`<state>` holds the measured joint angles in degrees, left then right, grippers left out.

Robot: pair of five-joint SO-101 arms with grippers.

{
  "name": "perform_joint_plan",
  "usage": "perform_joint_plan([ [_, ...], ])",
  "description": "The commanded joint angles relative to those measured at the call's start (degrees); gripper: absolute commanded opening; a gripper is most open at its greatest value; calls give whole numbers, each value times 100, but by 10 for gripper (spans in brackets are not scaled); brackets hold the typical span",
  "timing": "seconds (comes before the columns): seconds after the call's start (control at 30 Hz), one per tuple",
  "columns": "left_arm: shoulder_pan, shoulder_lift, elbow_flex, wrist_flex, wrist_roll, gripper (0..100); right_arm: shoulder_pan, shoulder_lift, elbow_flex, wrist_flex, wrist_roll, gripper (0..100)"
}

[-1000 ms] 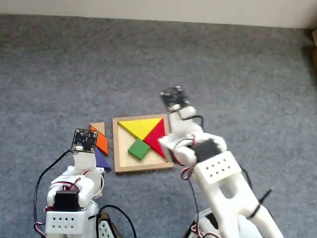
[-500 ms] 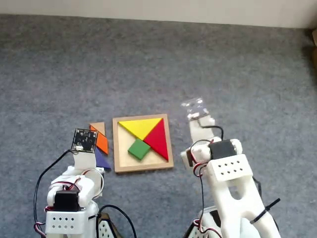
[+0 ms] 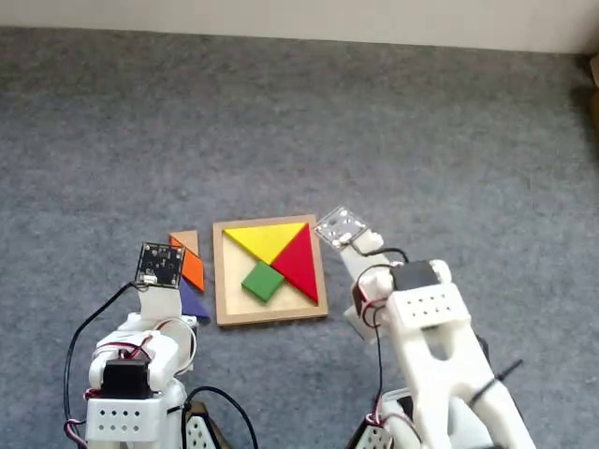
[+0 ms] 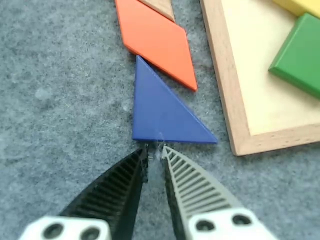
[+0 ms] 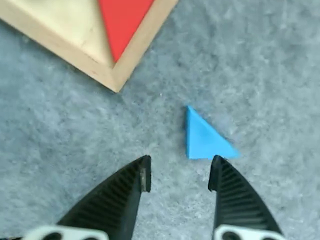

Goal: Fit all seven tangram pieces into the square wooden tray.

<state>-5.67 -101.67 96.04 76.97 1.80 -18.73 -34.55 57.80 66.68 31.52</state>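
Right gripper (image 5: pixel 180 172): its fingers were spread wide with nothing between them, tips low over the grey carpet (image 5: pixel 260 60).
Light blue triangle (image 5: pixel 202 137): it lay flat just ahead of the tips, untouched, and sat nearer one finger than the other.
Wooden tray (image 5: pixel 135 52): one corner showed farther ahead, past the triangle, with the red triangle (image 5: pixel 122 20) seated against that corner.
Step in hand: probably picking up the light blue triangle.
Doing it well: the gripper likely needed to shift sideways until the piece was centred in the gap. A slight wrist turn would let one finger meet a straight edge and the other the opposite corner. The piece looked thin, so the tips should press into the carpet pile before closing slowly. An off-centre close could push or spin it away.
Left gripper (image 4: pixel 155 152): its fingers were drawn almost together and held nothing, with the tips at the edge of the dark blue triangle (image 4: pixel 160 112).
Beyond it: the orange parallelogram (image 4: pixel 157 37) lay point to point with that triangle, on the carpet beside the tray.
Tray contents: the green square (image 4: pixel 300 60), the yellow triangle (image 3: pixel 265 238) and the red triangle were in, with bare floor still to fill.
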Motion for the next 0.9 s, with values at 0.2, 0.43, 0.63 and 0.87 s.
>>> perform_joint_plan([
  [0.2,4,-268,119,18,26,67,303,1525,-84,-831,70,194],
  [0.43,4,-268,119,18,26,67,796,1824,-101,-1174,510,194],
  [0.63,4,-268,119,18,26,67,787,1824,-664,-971,510,194],
  [0.87,4,-268,119,18,26,67,760,1859,-1534,-391,519,194],
])
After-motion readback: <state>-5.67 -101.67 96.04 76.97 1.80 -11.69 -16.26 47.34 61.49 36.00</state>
